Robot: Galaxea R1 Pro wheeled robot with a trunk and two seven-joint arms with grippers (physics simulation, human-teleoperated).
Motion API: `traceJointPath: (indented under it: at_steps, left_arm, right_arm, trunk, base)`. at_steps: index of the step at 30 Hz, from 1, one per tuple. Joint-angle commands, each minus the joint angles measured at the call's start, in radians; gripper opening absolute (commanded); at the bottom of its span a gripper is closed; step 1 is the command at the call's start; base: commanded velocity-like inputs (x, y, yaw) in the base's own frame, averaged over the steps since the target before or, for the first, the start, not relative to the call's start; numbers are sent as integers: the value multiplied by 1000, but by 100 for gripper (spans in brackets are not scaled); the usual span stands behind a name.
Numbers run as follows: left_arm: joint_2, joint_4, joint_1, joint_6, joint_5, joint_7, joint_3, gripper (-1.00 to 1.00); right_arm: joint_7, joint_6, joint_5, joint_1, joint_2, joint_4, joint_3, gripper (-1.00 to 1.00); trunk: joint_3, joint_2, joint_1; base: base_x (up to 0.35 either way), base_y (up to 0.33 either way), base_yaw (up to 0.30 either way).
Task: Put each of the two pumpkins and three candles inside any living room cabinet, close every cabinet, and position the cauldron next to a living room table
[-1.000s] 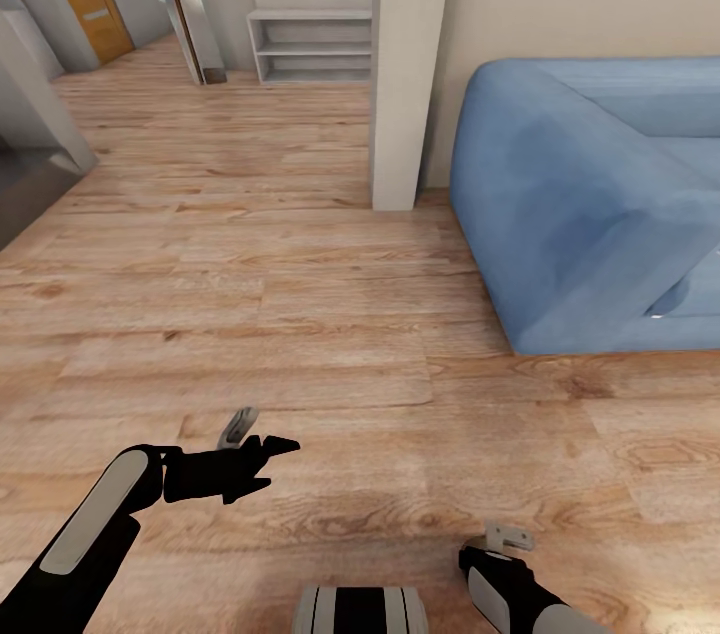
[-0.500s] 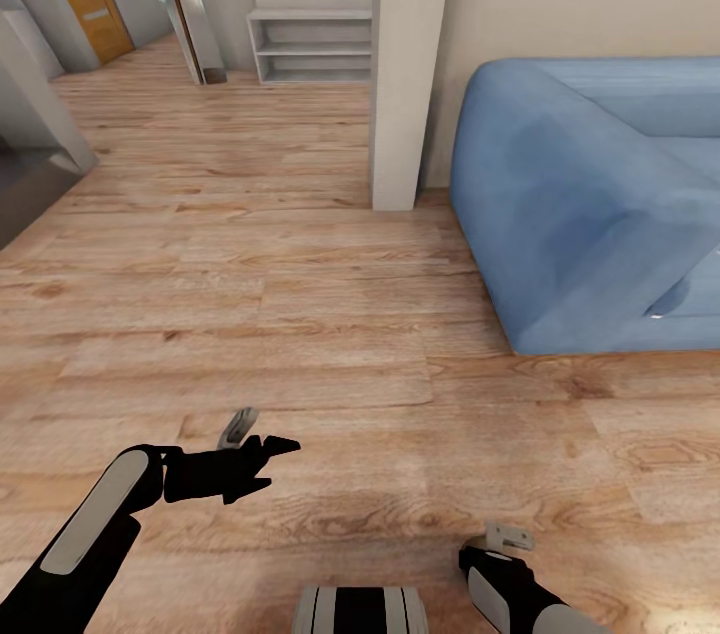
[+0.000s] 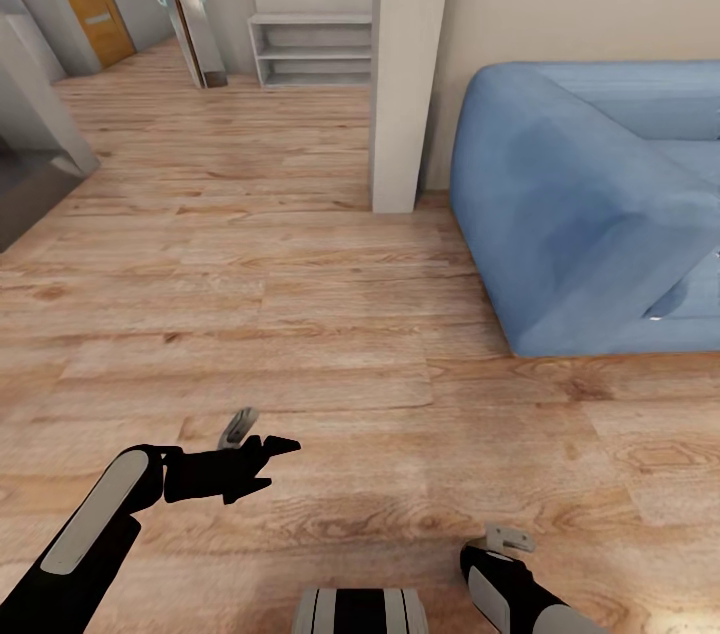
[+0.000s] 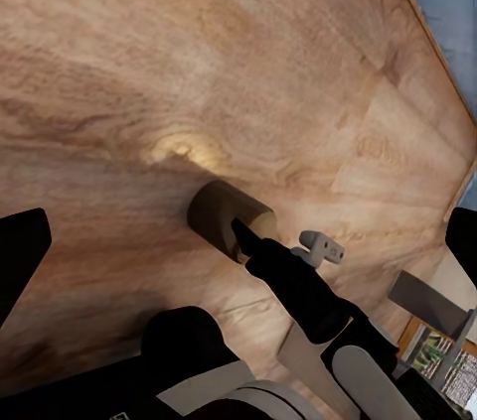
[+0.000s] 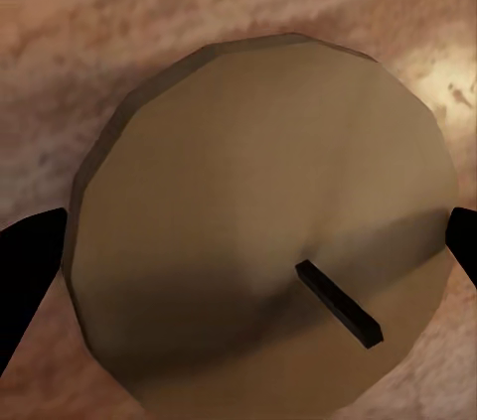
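Little had changed in 1 second: only the head camera had tipped slightly, sliding the room down the picture, while both arms hung where they were over the wooden floor (image 3: 330,314). 1 candle (image 5: 263,226) was held off the floor in the right gripper (image 5: 238,241), its round top and dark wick facing the wrist camera, its axis vertical and in line with the approach. Those jaws were spread wide, 1 dark tip either side of the candle, both touching it. From the left wrist camera the same candle (image 4: 231,218) appeared at the right arm's tip, well apart from the left gripper (image 3: 270,459), whose jaws looked parted and empty. The right arm was clearly nearer. 1 blue sofa (image 3: 590,204) and 1 white pillar (image 3: 405,64) stood beyond.
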State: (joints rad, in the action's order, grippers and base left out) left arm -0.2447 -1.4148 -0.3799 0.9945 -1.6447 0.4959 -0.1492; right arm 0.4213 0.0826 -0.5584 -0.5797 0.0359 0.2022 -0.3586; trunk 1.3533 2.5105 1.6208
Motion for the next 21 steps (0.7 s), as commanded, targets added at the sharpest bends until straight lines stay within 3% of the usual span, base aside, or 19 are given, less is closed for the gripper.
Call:
traceJointPath:
  at_steps: [1,21]
  left_arm:
    - [-1,-1,-1,0,-10,10,-1,100]
    - [-1,-1,-1,0,-10,10,-1,100]
  right_arm:
    - [7,7,-5,0,-1,3,-8,-100]
    - [7,6,-3,0,-1,3,-8,-100]
  trunk:
    - [1,0,0]
    - [-11,0,-1]
  base:
    - [0,0,0]
    - [0,0,0]
